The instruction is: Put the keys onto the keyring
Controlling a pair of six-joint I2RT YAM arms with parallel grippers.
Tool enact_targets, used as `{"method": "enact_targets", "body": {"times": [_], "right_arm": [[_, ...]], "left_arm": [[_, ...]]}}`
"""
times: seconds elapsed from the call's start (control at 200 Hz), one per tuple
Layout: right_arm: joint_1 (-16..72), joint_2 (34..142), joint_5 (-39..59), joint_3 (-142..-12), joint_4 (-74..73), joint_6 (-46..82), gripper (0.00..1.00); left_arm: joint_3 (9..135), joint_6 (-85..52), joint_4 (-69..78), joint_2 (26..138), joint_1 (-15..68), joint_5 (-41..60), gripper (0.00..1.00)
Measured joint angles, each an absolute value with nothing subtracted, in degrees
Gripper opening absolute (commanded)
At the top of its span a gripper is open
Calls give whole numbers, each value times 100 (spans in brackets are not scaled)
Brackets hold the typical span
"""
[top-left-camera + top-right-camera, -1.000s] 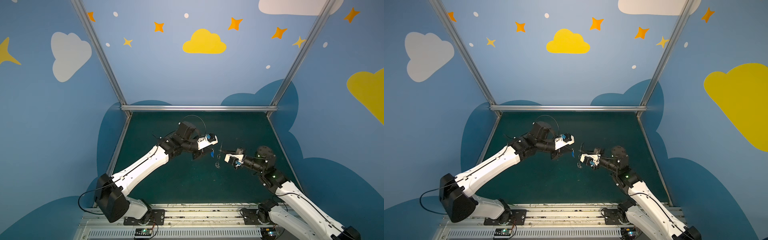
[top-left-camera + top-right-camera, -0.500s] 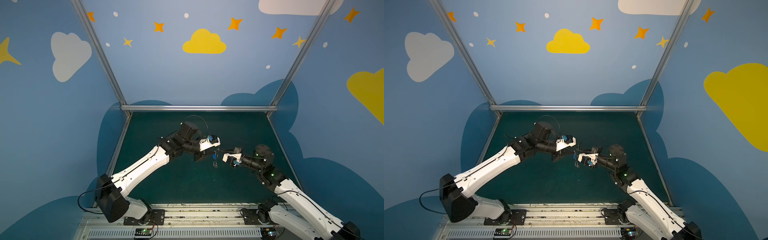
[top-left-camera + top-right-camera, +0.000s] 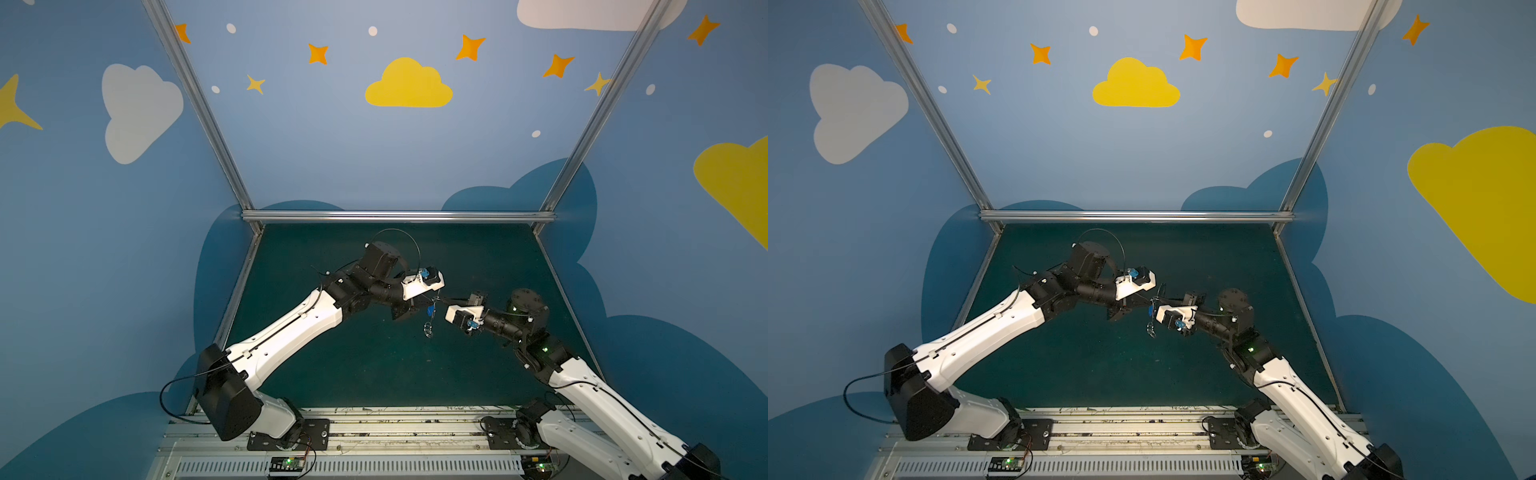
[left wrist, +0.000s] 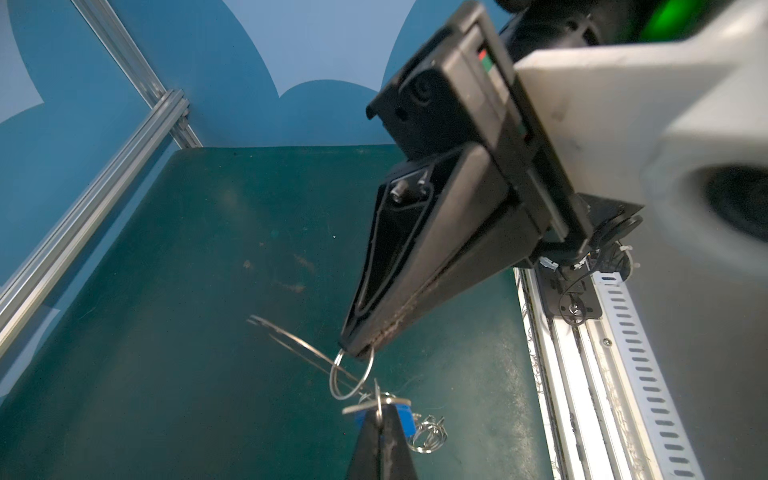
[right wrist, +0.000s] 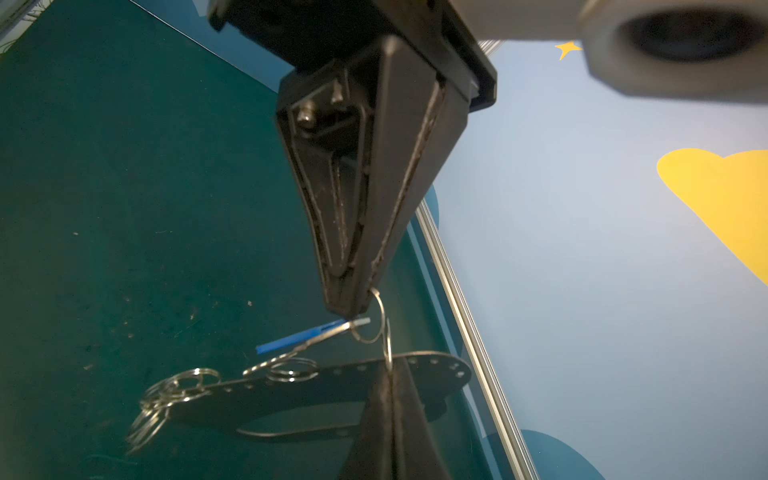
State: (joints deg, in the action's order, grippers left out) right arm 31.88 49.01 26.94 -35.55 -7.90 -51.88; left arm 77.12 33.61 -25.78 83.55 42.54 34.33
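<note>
**Two tools, two rings**

Left tool (image 5: pixel 347 305) is clamped on one thin silver wire split ring (image 5: pixel 382 313), and right tool (image 4: pixel 357 350) on a second split ring (image 4: pixel 331 376). Between them hang one blue-headed key (image 5: pixel 299 337) and one flat grey hole-edged keyring (image 5: pixel 324 390), above the green surface (image 5: pixel 124 187).

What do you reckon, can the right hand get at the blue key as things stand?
Probably not yet: the right hand is shut on a ring beside the key, so it would have to let go first.

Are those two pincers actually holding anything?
Yes. The left gripper pinches the blue key and the right gripper the keyring, each by a thin silver split ring.
</note>
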Motion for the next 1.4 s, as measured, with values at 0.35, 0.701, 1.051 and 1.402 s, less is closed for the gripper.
{"method": "enact_targets", "body": {"times": [0.35,0.701,1.051,1.402], "right_arm": [[3199,4899,2696,-3599,-604,-5142,0],[3199,4945,2700,-3900,-314,-5113,0],[3199,5002,2591,-3903,-224,-4993,0],[3199,4989,2598,-3903,-222,-4991,0]], "left_arm": [[7712,3212,-2491,8431,4276,3153,3],[7686,3218,-2268,8366,4289,3203,3],[7609,3234,-2250,8250,4305,3162,3],[7605,3168,-2231,8206,4309,3009,3]]}}
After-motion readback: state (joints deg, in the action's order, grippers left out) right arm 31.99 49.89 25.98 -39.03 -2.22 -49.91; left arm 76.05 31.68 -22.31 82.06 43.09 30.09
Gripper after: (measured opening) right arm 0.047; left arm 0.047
